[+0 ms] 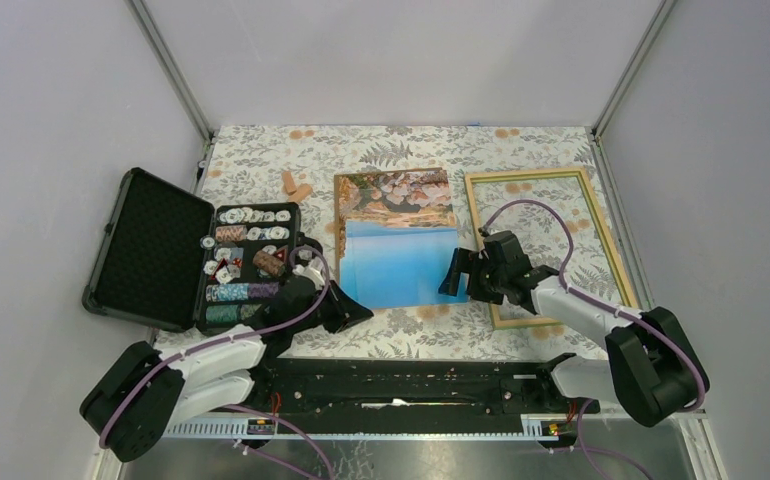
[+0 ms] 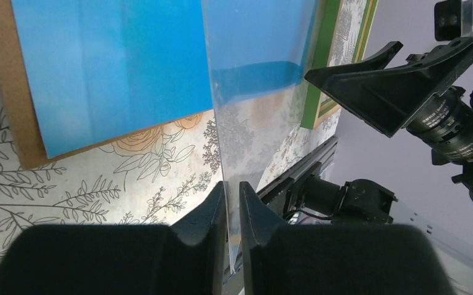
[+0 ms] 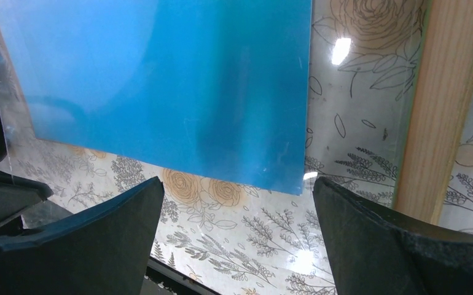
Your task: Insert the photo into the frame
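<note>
The rectangular blue sea-and-rock photo lies at one o'clock from the left tool, which pinches a clear thin sheet; the right tool gapes above its edge

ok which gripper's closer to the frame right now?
Right. The right gripper sits open beside the frame's left rail, between it and the photo. The left gripper is at the photo's near-left corner, pinching a clear sheet, across the photo from the frame.
</note>
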You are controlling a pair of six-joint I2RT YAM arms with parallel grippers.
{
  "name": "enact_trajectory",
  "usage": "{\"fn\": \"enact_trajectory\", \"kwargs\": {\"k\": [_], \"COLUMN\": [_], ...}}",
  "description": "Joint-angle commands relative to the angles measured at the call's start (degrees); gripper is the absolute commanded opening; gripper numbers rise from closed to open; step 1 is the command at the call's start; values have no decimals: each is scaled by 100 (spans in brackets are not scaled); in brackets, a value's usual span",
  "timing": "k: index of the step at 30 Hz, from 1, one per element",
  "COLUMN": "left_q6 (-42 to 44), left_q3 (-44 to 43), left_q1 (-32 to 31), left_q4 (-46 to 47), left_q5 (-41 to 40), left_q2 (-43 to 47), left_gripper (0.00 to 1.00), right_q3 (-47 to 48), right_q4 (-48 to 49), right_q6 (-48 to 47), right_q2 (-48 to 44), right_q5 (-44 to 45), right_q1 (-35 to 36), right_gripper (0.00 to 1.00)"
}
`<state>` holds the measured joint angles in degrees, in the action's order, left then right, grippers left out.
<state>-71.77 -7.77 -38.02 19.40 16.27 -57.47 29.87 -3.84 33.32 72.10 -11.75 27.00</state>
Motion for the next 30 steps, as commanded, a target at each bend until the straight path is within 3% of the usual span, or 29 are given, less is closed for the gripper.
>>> {"fn": "enact_trajectory", "kwargs": {"k": [1, 6, 18, 25, 30], "left_q6": [575, 1112, 1345, 1399, 1011], "left_q3": [-457, -752, -845, -905, -737], "left_q1": [37, 214, 1101, 1256, 1350], "left_q4": [-204, -1166, -2032, -2584, -2429], "left_q5": [-135, -395, 224, 99, 261], "left_q2": [47, 503, 1353, 1847, 1933], "left_gripper": [11, 0, 0, 0, 0], "right_q3": [95, 247, 450, -95, -380], "right_q4": [-487, -780, -734, 139, 269], "right_q6": [-58, -152, 426, 1003, 1203], "right_q2": [-171, -467, -958, -672, -700], "right_q5": [-19, 212, 202, -1306, -1541], "right_q1": [48, 50, -39, -1026, -1048], "right_gripper": [100, 100, 100, 100, 100]}}
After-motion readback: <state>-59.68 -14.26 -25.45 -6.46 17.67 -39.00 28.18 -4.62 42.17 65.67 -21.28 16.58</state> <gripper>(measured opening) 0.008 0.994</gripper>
